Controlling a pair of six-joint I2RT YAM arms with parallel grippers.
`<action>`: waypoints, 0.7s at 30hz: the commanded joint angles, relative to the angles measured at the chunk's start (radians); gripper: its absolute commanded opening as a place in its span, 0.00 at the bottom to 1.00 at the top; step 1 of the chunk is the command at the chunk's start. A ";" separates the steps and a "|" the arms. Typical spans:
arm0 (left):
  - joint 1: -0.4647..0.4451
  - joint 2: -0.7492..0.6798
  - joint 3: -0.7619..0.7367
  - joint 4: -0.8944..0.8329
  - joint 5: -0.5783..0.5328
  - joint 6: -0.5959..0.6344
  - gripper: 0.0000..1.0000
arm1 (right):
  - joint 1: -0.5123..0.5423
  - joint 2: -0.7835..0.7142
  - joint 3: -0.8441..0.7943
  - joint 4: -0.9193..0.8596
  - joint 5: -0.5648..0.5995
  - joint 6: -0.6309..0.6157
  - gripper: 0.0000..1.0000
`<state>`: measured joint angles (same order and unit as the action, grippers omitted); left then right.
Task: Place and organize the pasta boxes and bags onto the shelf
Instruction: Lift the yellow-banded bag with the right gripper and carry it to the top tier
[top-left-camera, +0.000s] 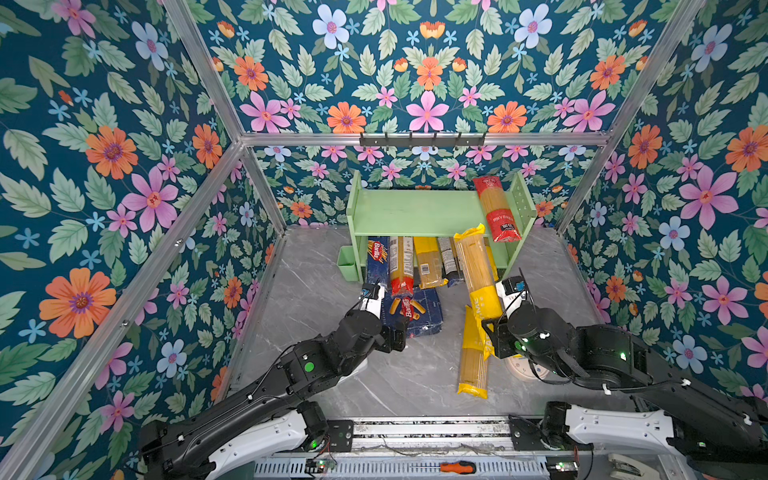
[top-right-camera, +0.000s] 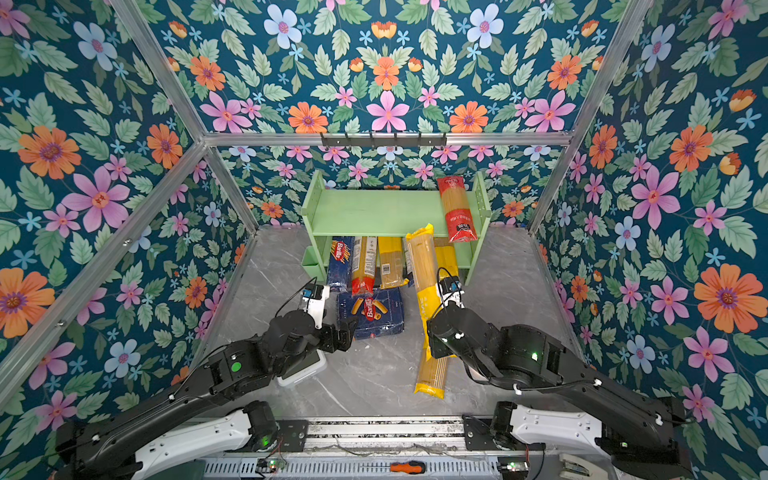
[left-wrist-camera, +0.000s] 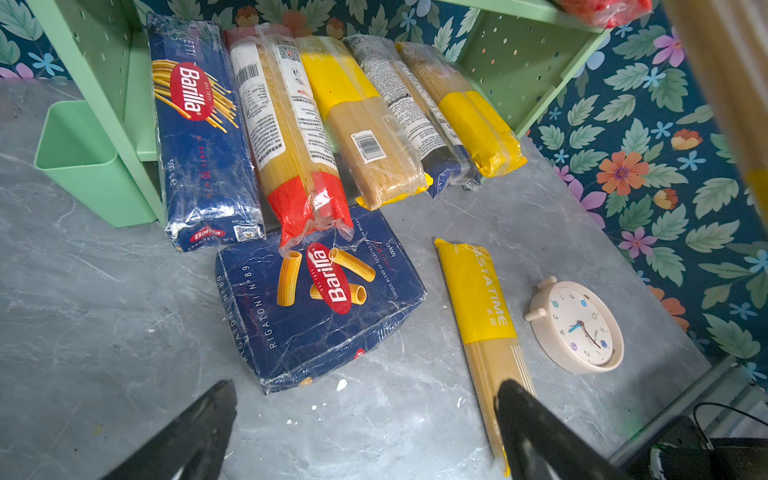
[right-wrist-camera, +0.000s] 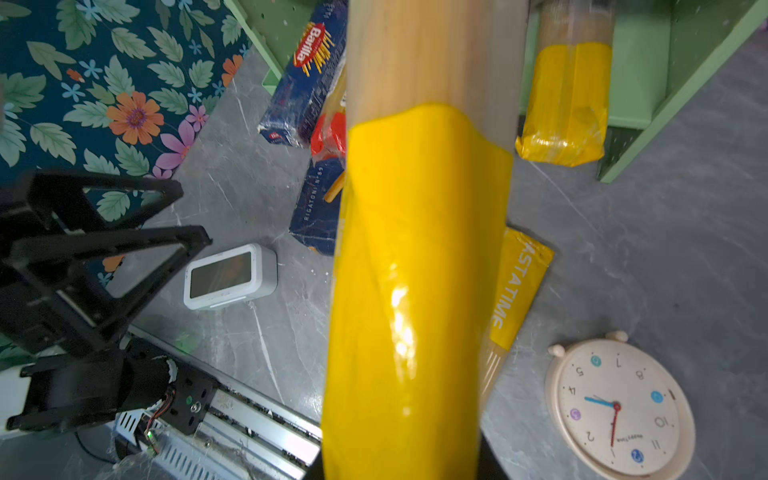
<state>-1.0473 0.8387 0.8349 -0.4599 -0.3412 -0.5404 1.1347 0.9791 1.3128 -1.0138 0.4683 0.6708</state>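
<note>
A long, clear yellow-banded spaghetti bag (top-left-camera: 476, 266) is pinched at its yellow band by the right gripper (top-left-camera: 493, 326). It is held clear of the grey marbled counter (top-left-camera: 324, 299), tilted, with its far end raised in front of the right part of the pale green shelf (top-left-camera: 415, 212).

The left gripper (top-left-camera: 398, 332) is spread wide and carries nothing. It is held over the counter near the front left corner of the Barilla rigatoni box (left-wrist-camera: 320, 299), apart from it. That box is laid flat on the counter in front of the lower tier.

Five packs are lined up side by side on the lower tier, all sticking out past its front edge. Counted from the left side panel, they are:
- the Barilla spaghetti box (left-wrist-camera: 199, 137)
- a red-ended bag (left-wrist-camera: 286, 137), whose red end is rested on the far edge of the rigatoni box
- a yellow bag (left-wrist-camera: 365, 124)
- a dark-blue-ended bag (left-wrist-camera: 415, 120)
- a yellow-ended bag (left-wrist-camera: 469, 112)

On the top tier a red-banded bag (top-left-camera: 496, 208) is laid at the right end, beside the right side panel, with its near end hung over the front edge.

A PASTATIME bag (left-wrist-camera: 478, 299) is left flat on the counter, between the rigatoni box and a round cream alarm clock (left-wrist-camera: 582, 328). A white digital clock (right-wrist-camera: 230, 276) is seen on the counter by the left arm. A small green cup (left-wrist-camera: 91, 166) is fixed to the left side panel.
</note>
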 joint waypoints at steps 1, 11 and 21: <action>0.001 0.000 -0.010 0.031 -0.009 0.012 1.00 | -0.040 0.049 0.076 0.085 0.100 -0.118 0.17; 0.000 -0.029 -0.043 0.032 -0.018 0.017 1.00 | -0.335 0.257 0.326 0.182 -0.083 -0.320 0.17; 0.001 -0.047 -0.059 0.026 -0.041 0.026 1.00 | -0.509 0.561 0.676 0.194 -0.154 -0.483 0.17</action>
<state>-1.0473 0.7918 0.7765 -0.4458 -0.3672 -0.5243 0.6540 1.4994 1.9236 -0.9379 0.3328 0.2569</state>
